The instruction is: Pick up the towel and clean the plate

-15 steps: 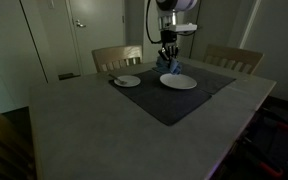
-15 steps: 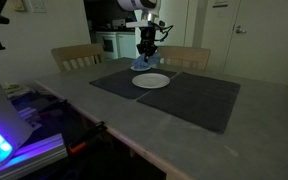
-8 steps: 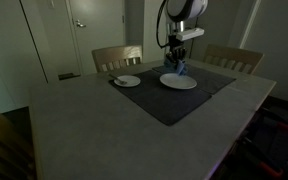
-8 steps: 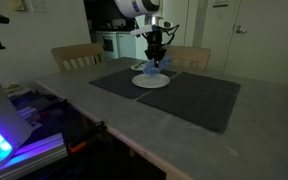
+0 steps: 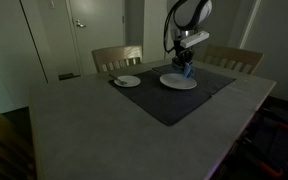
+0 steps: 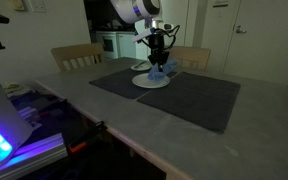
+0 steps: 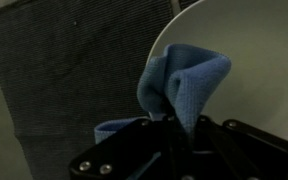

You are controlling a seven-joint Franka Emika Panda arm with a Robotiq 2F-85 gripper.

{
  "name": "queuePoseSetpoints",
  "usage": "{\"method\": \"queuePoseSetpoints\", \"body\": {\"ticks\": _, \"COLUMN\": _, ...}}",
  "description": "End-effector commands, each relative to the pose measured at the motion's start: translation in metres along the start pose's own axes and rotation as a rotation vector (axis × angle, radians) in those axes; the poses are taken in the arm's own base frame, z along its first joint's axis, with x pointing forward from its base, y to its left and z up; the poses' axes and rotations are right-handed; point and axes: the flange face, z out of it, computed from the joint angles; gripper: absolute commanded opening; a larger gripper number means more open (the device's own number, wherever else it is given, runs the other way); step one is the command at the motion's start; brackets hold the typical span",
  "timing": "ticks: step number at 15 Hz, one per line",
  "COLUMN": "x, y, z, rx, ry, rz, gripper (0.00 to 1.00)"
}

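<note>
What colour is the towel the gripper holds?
Blue: the towel shows best in the wrist view, against the white plate.

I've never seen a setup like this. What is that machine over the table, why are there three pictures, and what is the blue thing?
The machine is a robot arm that a person steers from a distance. At its tip is a two-fingered pincer for gripping things. Two pictures come from cameras standing in the room, looking at the same table from different places. The third comes from a camera on the arm's wrist, looking past the pincer. On the table lies a dark mat with a large white plate and a smaller plate. The pincer is closed on a blue towel and holds it at the large plate. I cannot tell whether the cloth touches it.
</note>
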Motion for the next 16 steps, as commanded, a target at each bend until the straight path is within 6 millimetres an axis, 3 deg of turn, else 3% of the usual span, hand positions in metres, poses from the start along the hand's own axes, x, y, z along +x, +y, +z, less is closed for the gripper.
{"method": "queuePoseSetpoints", "body": {"ticks": 1, "x": -0.01, "y": 0.001, "z": 0.003, "rx": -0.03, "ry": 0.005, "rz": 0.014, "gripper": 0.02}}
{"method": "queuePoseSetpoints", "body": {"ticks": 11, "x": -0.025, "y": -0.052, "z": 0.018, "rx": 0.037, "ry": -0.048, "rz": -0.075, "gripper": 0.02}}
{"method": "queuePoseSetpoints", "body": {"ticks": 16, "x": -0.029, "y": -0.066, "z": 0.019, "rx": 0.071, "ry": -0.042, "rz": -0.094, "gripper": 0.02}}
